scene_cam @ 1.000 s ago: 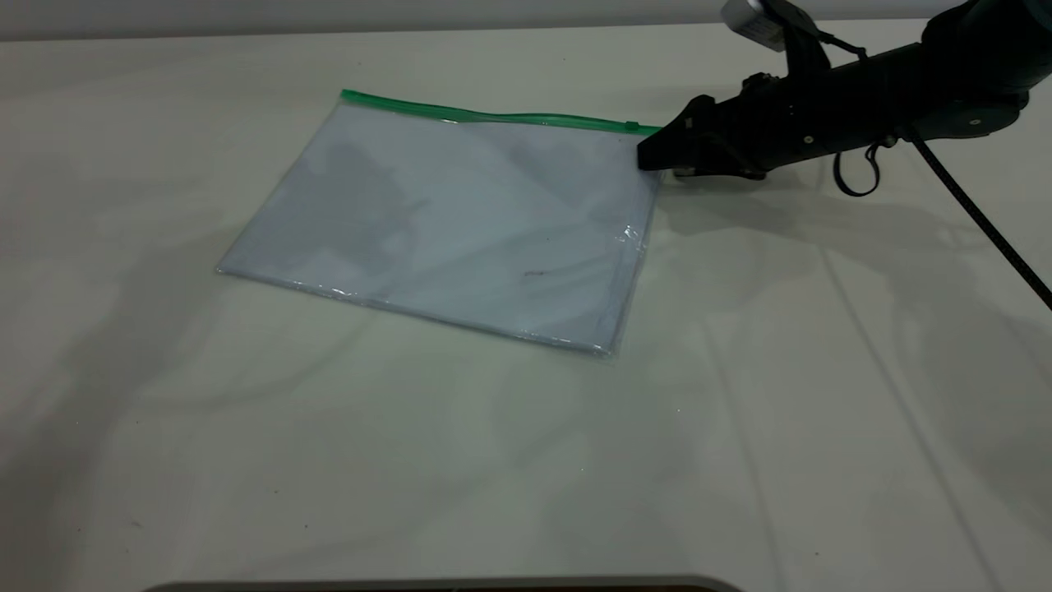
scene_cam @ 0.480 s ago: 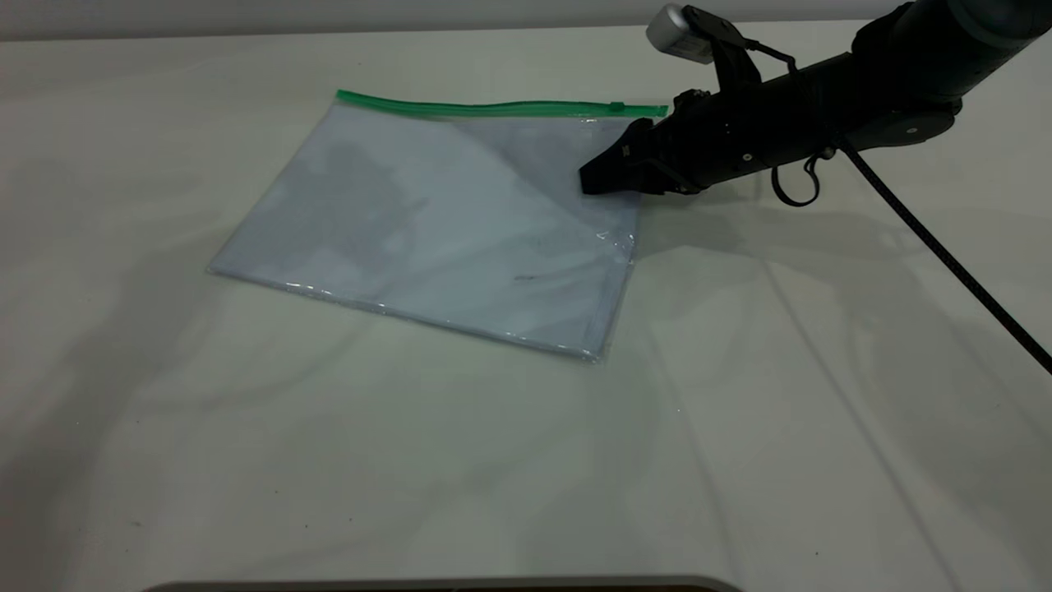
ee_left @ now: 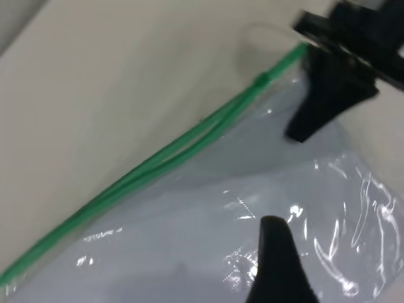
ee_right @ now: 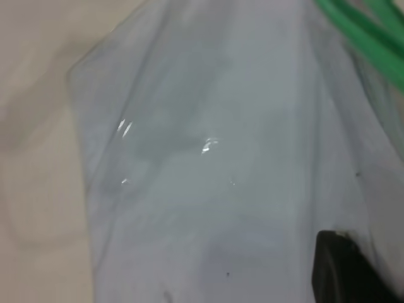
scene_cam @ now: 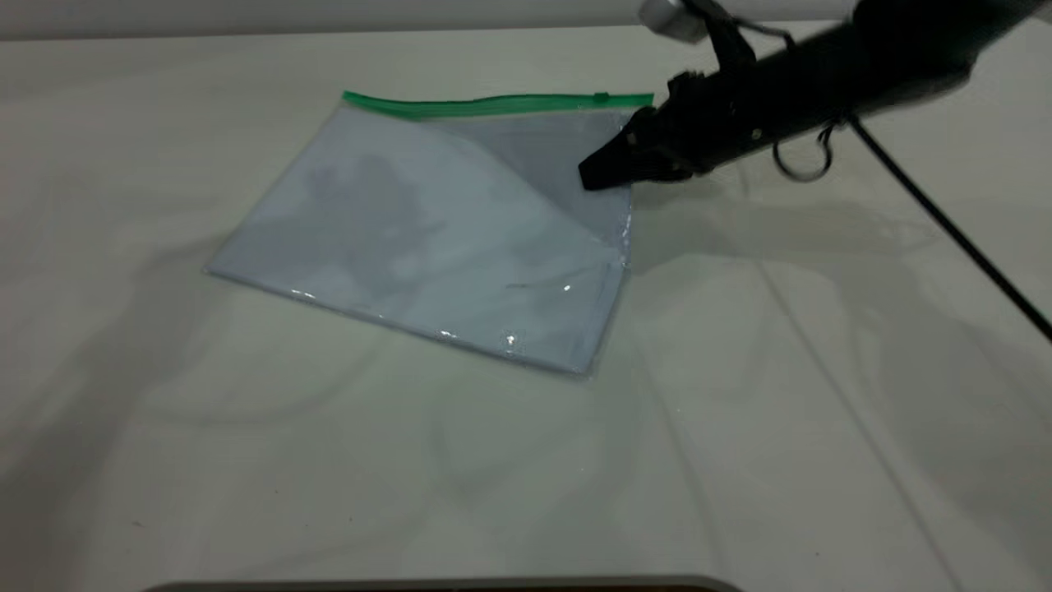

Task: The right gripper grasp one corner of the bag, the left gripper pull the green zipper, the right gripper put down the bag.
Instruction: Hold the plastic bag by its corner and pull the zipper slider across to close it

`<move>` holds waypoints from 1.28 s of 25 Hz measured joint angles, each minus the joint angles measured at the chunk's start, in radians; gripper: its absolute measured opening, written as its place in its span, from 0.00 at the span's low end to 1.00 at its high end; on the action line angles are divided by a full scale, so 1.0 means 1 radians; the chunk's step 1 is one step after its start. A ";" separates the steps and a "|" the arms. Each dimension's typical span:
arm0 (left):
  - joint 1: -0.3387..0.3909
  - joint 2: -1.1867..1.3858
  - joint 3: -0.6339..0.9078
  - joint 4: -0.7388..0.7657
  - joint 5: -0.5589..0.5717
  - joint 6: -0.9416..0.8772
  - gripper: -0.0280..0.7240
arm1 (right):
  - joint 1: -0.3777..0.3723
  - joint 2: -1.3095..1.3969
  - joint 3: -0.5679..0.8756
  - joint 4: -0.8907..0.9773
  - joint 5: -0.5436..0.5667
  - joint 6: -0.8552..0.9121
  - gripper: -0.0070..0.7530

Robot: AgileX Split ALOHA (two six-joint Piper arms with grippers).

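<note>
1. Right gripper (scene_cam: pixel 593 174), black and tapered, clamped on the bag's far right corner (scene_cam: pixel 626 125), jaws pinching the clear plastic just below the end of the green zipper (scene_cam: pixel 493 104).
2. Seen again from the left wrist view as a dark pointed shape (ee_left: pixel 303 131) over the plastic, beside the zipper (ee_left: pixel 189 136) end.
3. In the right wrist view, only one dark finger (ee_right: pixel 344 271) at the frame edge, over clear plastic with white sheets beneath.
4. Corner raised off the table (scene_cam: pixel 822 395), plastic stretched taut from it; rest of the bag (scene_cam: pixel 427 238) lying flat on the table, left of centre, far half.
5. Zipper along the bag's far long edge, running left to right; small darker slider (scene_cam: pixel 602 98) near its right end, close to the gripped corner.
6. Same slider visible in the left wrist view (ee_left: pixel 260 79); the two green tracks look slightly parted along the middle there.
7. White sheets inside the bag, greyish patches showing through; no legible writing, brand or label anywhere.
8. Left gripper: out of the exterior view; only one blunt black finger (ee_left: pixel 278 265) in its own wrist view, above the bag (ee_left: pixel 208 246); cannot tell whether spread or closed.
9. Right arm (scene_cam: pixel 822 74) reaching in from the far right, thin black cable (scene_cam: pixel 945 222) trailing toward the right edge, small loop hanging below the arm.
10. Table top pale, smooth and bare.
</note>
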 joint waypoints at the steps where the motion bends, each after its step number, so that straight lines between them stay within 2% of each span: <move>1: -0.008 0.010 0.000 0.000 0.005 0.026 0.77 | 0.000 -0.026 0.000 -0.063 0.001 0.027 0.06; 5: -0.020 0.068 -0.021 0.001 0.012 0.099 0.77 | 0.000 -0.096 0.000 -0.240 0.007 0.121 0.06; 10: -0.047 0.155 -0.110 0.004 0.038 0.164 0.77 | 0.000 -0.113 0.000 -0.342 -0.010 0.158 0.06; 15: -0.091 0.265 -0.227 0.004 0.086 0.244 0.77 | 0.000 -0.113 0.000 -0.372 -0.018 0.160 0.06; 24: -0.123 0.393 -0.369 0.004 0.098 0.311 0.77 | 0.006 -0.114 0.000 -0.407 -0.024 0.140 0.06; 32: -0.145 0.421 -0.397 0.005 0.100 0.348 0.77 | 0.075 -0.119 0.000 -0.417 -0.044 0.131 0.06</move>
